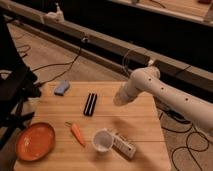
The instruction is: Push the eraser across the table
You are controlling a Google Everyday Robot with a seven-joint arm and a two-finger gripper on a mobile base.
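A small blue block (pixel 61 88) lies at the far left, and nearer the camera on the same side sits a round orange plate (pixel 35 141), with a carrot (pixel 77 133) lying at a slant just to its right. Right of the carrot a white cup (pixel 103 140) stands upright, close against a white-grey remote (pixel 123 145) that lies slantwise on its right. Black cables (pixel 60 62) trail over the brown floor (pixel 95 70) behind, a dark stand (pixel 15 95) fills the left edge, and a long pale rail (pixel 100 42) crosses the background with a small white object (pixel 57 12) on it.
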